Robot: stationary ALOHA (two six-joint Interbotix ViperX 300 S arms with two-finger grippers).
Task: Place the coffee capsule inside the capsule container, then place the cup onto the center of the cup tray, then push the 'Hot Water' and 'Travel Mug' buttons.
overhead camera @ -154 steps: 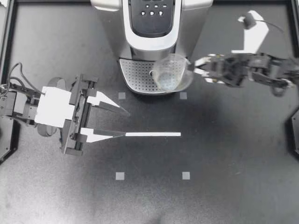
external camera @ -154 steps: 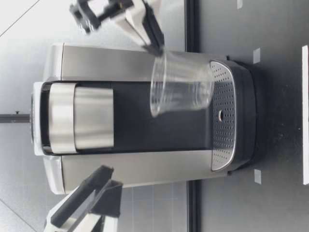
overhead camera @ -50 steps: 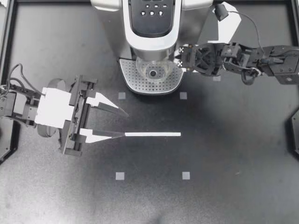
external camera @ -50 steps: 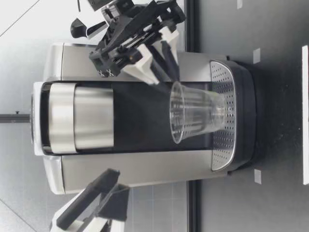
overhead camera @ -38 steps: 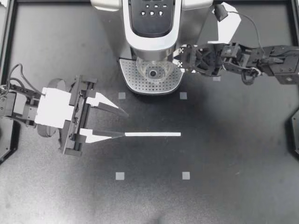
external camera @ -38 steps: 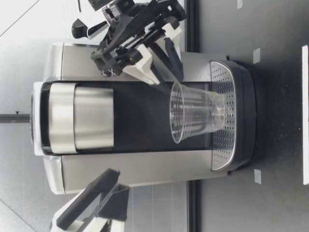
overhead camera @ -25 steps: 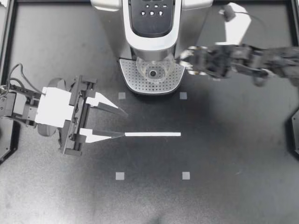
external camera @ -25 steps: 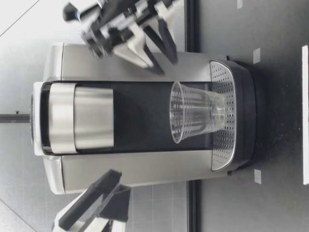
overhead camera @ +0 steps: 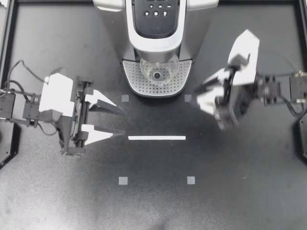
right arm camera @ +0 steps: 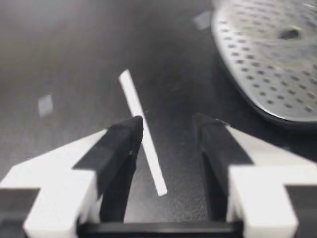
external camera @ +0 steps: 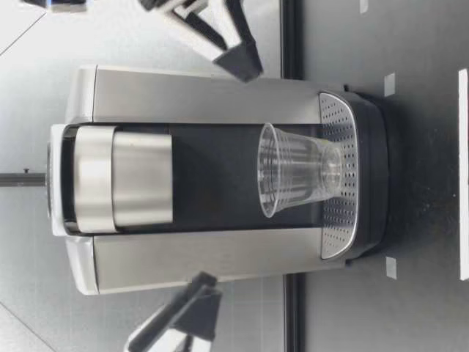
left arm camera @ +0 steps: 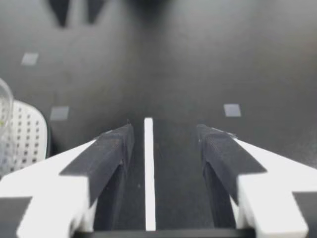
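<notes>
The clear cup (overhead camera: 157, 73) stands upright on the coffee machine's (overhead camera: 156, 28) perforated cup tray (overhead camera: 136, 82), off to one side of the robot's right pincer (overhead camera: 201, 97) and not touching it. That pincer hangs released and empty above the desk (overhead camera: 240, 182), its fingers (right arm camera: 119, 144) spread. The left pincer (overhead camera: 118, 120) is likewise released, holding nothing, with the white tape strip (overhead camera: 157, 138) lying on the desk just ahead of its fingertips (left arm camera: 116, 148).

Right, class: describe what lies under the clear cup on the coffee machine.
The cup stands upright on the perforated cup tray. Tray holes show through its clear base; whatever lies beneath the tray is hidden.
</notes>
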